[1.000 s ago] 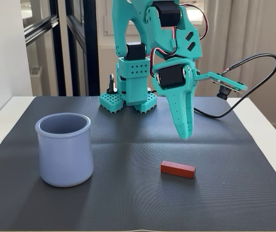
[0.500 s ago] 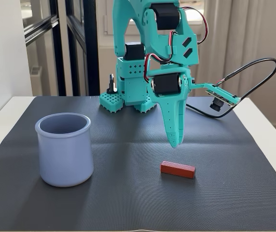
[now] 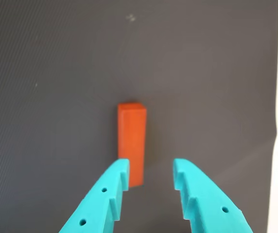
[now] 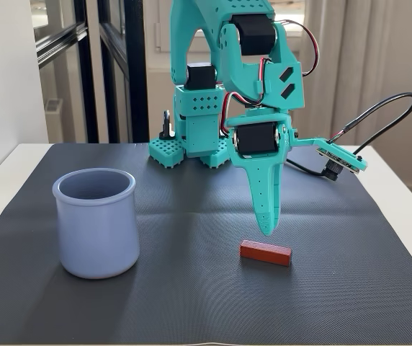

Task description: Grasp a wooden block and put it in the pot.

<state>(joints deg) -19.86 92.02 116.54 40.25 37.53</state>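
The wooden block [image 4: 265,252] is a small red-brown bar lying flat on the dark mat, right of centre in the fixed view. In the wrist view the block [image 3: 131,141] lies lengthwise just ahead of my teal gripper [image 3: 151,167], near the left finger and partly behind its tip. The gripper [image 4: 267,229] points down, hovering just above the block, open and empty. The lavender-blue pot [image 4: 96,222] stands upright at the left of the mat, well away from the gripper. It is out of the wrist view.
The dark ribbed mat [image 4: 191,303] covers a white table [image 4: 408,209]. The arm's base [image 4: 191,137] stands at the back centre. A wrist camera with its cable [image 4: 343,155] sticks out to the right. The mat's right edge [image 3: 277,97] shows in the wrist view.
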